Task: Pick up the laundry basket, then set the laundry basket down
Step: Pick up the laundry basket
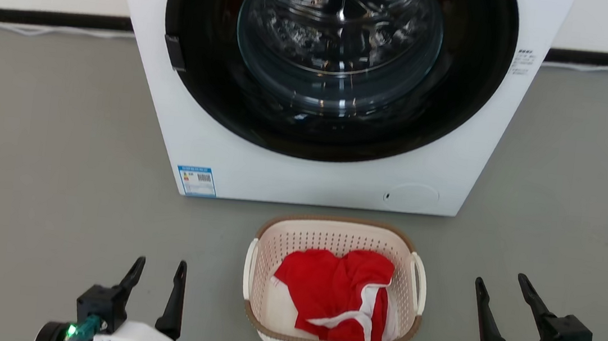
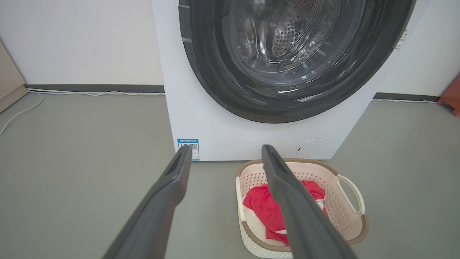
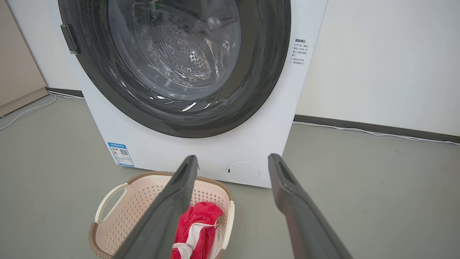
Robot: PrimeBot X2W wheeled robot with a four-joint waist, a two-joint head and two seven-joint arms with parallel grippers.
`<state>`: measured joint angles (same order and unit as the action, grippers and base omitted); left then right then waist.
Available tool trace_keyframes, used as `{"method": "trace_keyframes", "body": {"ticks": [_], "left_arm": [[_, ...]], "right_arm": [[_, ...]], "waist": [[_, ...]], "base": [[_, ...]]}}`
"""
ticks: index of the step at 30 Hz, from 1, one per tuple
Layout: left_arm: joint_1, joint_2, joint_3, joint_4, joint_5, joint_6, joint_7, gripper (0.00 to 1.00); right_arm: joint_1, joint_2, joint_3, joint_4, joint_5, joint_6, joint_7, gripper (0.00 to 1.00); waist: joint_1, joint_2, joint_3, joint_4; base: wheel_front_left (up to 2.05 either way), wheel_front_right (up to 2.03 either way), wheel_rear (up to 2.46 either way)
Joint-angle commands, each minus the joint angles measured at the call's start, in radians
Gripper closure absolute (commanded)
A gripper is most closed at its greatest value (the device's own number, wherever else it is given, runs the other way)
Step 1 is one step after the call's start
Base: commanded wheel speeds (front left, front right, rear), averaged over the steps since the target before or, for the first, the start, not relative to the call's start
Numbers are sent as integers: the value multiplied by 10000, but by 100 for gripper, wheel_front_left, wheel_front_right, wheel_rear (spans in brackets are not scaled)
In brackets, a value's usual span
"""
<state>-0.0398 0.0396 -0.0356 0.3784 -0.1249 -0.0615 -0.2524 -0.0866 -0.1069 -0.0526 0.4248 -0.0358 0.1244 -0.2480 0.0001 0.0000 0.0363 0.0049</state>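
My left hand point(image 1: 161, 263) and right hand point(image 1: 500, 278) hang spread apart and empty either side of the laundry basket point(image 1: 341, 221), on the floor point(image 1: 56, 167) just before the washing machine point(image 1: 303, 176), placed to take its handles.

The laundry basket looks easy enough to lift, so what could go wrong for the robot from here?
1. The loop handles of the laundry basket are thin; the open left gripper and right gripper, both apart from it, might miss or slip.
2. An uneven lift could tilt it and spill the red garment.
3. It stands close to the washing machine; a forward swing might bump it.
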Motion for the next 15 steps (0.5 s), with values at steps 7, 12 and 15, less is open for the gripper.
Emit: {"method": "trace_keyframes", "body": {"ticks": [7, 12, 15], "left_arm": [[-1222, 106, -32, -158, -309, 181, -93, 0], [-1881, 106, -322, 12, -570, 249, -93, 0], [-2321, 106, -513, 256, -684, 348, -93, 0]], "right_arm": [[-1043, -79, 211, -11, 107, 63, -137, 0], [-1686, -44, 154, 397, 258, 63, -137, 0], [-2162, -52, 169, 730, 267, 63, -138, 0]], "waist": [[0, 0, 1199, 2], [0, 0, 2054, -22], [0, 0, 2624, -38]], "base": [[0, 0, 0], [0, 0, 0], [0, 0, 0]]}}
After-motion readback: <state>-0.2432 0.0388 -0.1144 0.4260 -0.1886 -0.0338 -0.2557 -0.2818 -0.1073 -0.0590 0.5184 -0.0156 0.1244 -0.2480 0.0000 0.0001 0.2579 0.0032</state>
